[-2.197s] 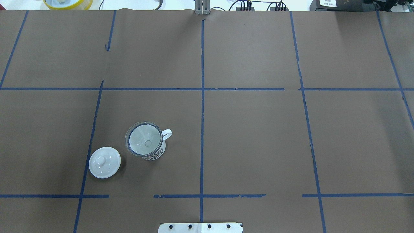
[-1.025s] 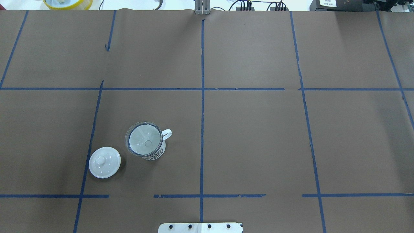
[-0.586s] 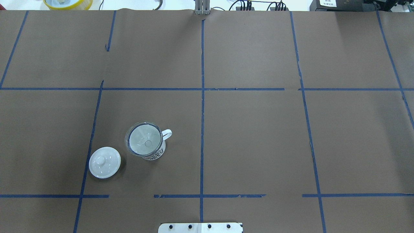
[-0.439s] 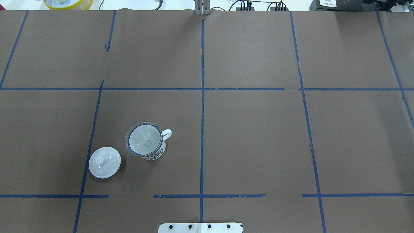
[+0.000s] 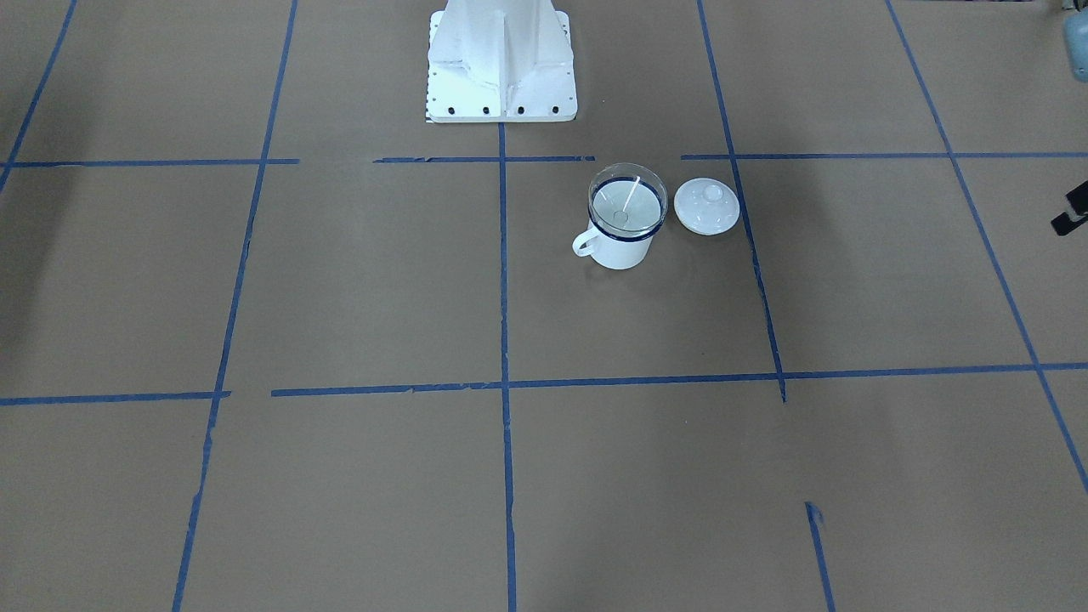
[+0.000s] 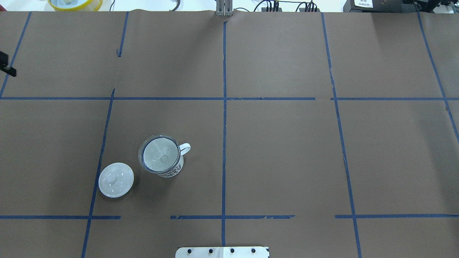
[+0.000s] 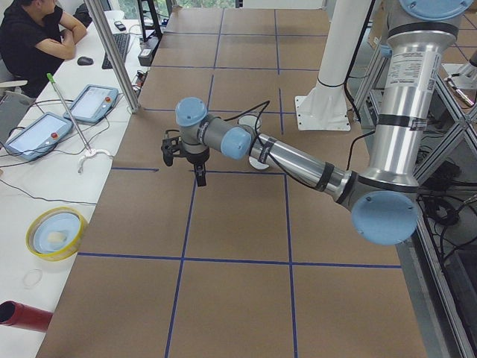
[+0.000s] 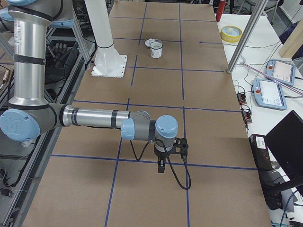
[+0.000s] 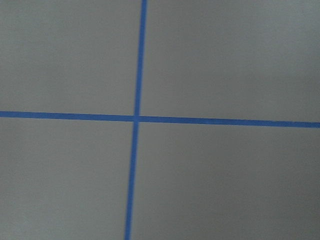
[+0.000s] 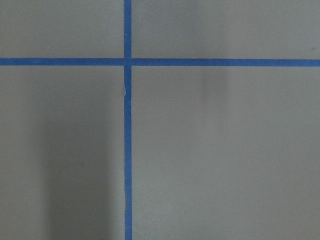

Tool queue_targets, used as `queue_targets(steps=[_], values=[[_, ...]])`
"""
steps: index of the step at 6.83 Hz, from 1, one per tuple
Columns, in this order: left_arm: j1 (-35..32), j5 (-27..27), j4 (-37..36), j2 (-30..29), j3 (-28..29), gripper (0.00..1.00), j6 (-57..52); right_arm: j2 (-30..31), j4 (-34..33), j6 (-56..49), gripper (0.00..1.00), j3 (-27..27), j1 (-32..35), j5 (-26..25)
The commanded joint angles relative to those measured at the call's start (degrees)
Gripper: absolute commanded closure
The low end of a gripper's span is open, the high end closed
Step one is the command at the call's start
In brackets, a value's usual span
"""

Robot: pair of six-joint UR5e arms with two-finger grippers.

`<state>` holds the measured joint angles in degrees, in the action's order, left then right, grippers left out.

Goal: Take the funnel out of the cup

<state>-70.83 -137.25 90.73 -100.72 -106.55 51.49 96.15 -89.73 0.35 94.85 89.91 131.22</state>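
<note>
The left tool (image 7: 199,176) hangs over the tabletop (image 6: 287,154) at its left margin. Nothing shows in its grip, and its jaws are parted. The work lies inboard of it and back toward the robot's base. First comes the white knobbed lid (image 6: 116,180). Near that stands the white enamel mug (image 6: 173,172), with the clear funnel (image 6: 160,156) seated in its mouth, spout down inside.

The step in hand looks like the approach. To do it well, I would:
- travel high enough to pass over the lid;
- drop onto the funnel's rim away from the mug's handle;
- pinch the thin cone wall gently, since clear plastic is likely slick;
- lift straight up until the spout clears the blue rim, so the mug neither tips nor drags.

Beyond the handle, on the side away from this tool, broad bare brown paper offers room to set the funnel down. The right tool (image 8: 161,165) is well apart at the other end, and I cannot tell its state.
</note>
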Motion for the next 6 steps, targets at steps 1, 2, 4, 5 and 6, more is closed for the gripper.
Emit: queue_targets(steps=[1,2,4,5,6], values=[[11.9,0.3,-0.6,-6.8,-1.8,0.00,23.0,0.0,0.0,0.0,0.00,0.0,0.0,0.0],[15.6,0.3,-1.3,-10.4,-1.7,0.00,29.0,0.0,0.0,0.0,0.00,0.1,0.0,0.0],[21.4,3.1,-13.5,-18.9,-3.3,0.00,38.5,0.0,0.0,0.0,0.00,0.1,0.0,0.0],[25.2,5.8,-14.2,-20.4,-5.2,0.00,44.3,0.0,0.0,0.0,0.00,0.0,0.0,0.0],[29.3,9.6,-14.2,-21.3,-5.7,0.00,47.5,0.0,0.0,0.0,0.00,0.1,0.0,0.0]])
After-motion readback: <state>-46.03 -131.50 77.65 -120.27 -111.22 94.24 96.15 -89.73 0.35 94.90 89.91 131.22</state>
